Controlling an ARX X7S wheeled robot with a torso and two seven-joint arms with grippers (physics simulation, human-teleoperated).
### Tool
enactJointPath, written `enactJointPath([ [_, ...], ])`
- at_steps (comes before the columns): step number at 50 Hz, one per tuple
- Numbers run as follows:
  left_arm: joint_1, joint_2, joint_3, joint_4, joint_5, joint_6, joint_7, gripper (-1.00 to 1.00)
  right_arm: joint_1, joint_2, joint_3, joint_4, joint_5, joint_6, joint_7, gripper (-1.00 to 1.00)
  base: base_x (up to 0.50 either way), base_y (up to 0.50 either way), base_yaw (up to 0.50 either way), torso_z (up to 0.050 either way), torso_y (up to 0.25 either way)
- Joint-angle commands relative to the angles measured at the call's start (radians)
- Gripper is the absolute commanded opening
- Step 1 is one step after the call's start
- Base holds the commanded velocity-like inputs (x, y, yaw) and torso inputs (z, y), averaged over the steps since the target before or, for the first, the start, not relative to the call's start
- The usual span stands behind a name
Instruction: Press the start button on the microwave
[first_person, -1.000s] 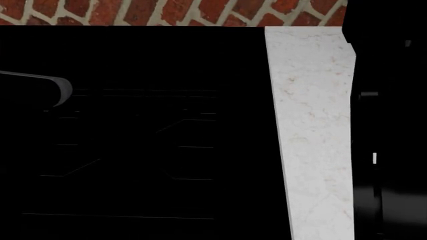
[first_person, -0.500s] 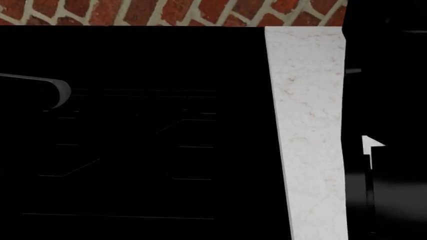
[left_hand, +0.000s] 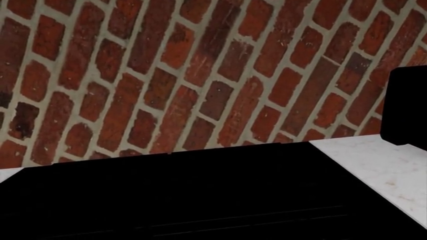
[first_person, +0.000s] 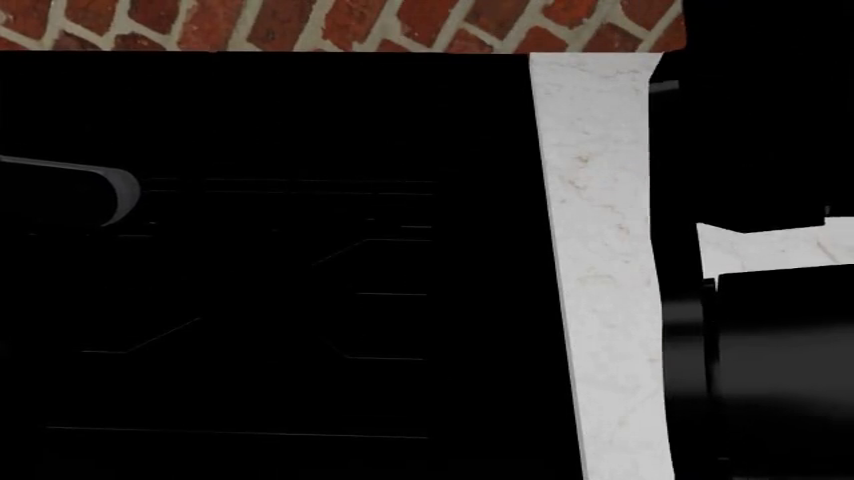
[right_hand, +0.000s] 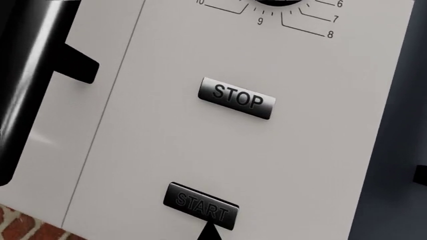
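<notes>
Two dark buttons, STOP (right_hand: 237, 98) and START (right_hand: 201, 206), one white microwave panel (right_hand: 167, 145), claw states unclear

Your head view is mostly black: a dark cooktop (first_person: 267, 290) fills the left and centre, its faint grate lines barely showing. A red brick wall (first_person: 334, 22) runs along the top edge. A white marble countertop strip (first_person: 601, 260) runs top to bottom right of centre. A black shape, too dark to identify, covers the right edge.
</notes>
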Motion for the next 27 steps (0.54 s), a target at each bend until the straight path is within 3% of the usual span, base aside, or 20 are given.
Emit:
enactJointPath([
  [1,0.008,-0.004,-0.004,0.004,-0.009,0.001,-0.006,1.0,0.031,-0.018,-0.028,0.127,-0.015,-0.072,-0.014,-1.0,0.0,0.0,0.0,0.0,0.0],
  [13,0.009,-0.007,-0.005,0.002,-0.017,0.004,-0.009,1.0,0.075,-0.038,-0.048,0.227,-0.02,-0.128,-0.022,-1.0,0.02,0.0,0.01,0.002,0.0],
  [22,0.014,-0.012,-0.008,-0.001,-0.023,0.011,-0.011,1.0,0.167,-0.082,-0.064,0.543,-0.011,-0.301,-0.023,-1.0,0.04,0.01,0.02,0.009,0.0],
  [27,0.014,-0.013,-0.01,-0.001,-0.026,0.011,-0.014,1.0,0.186,-0.083,-0.143,0.595,0.066,-0.335,-0.004,-1.0,0.04,0.01,0.03,0.009,0.0],
])
